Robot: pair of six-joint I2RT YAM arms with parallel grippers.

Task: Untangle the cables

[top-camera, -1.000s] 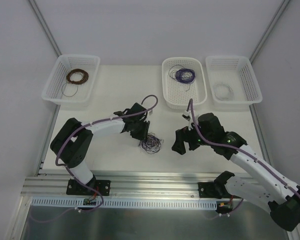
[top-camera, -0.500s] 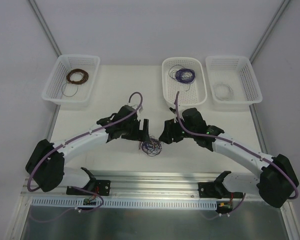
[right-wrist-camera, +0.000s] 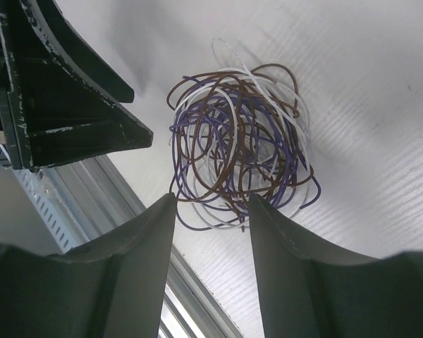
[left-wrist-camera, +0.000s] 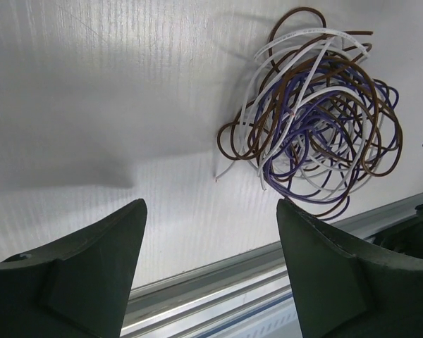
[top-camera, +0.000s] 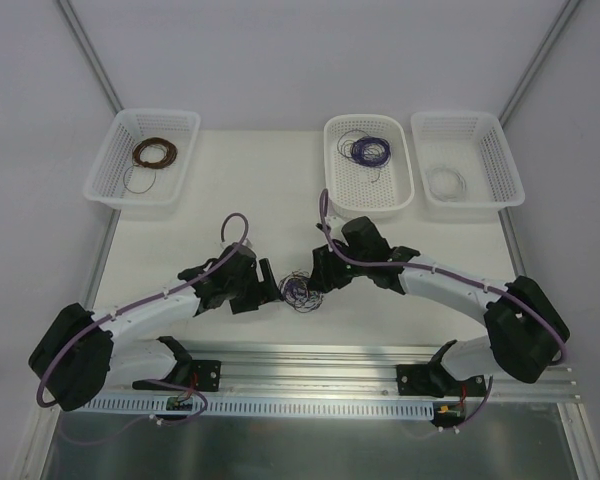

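A knot of thin brown, purple and white cables (top-camera: 300, 291) lies lower-centre on the white bench (top-camera: 180, 240), flanked, probably for pulling apart: the left pincer (left-wrist-camera: 210, 211) gapes empty, and the right pincer (right-wrist-camera: 211, 201) has parted jaws straddling the knot's edge.

Cables (right-wrist-camera: 240, 141) in purple, brown and white loops lie in one tangle on the white counter (right-wrist-camera: 359, 105), near its edge, where a metal rail (right-wrist-camera: 106, 186) runs. The right gripper (right-wrist-camera: 211, 211) hangs over the tangle's right-hand rim with its jaws apart, and a few loops show in the gap. The dark left gripper (right-wrist-camera: 92, 113) juts in just beside the cables, not touching them.
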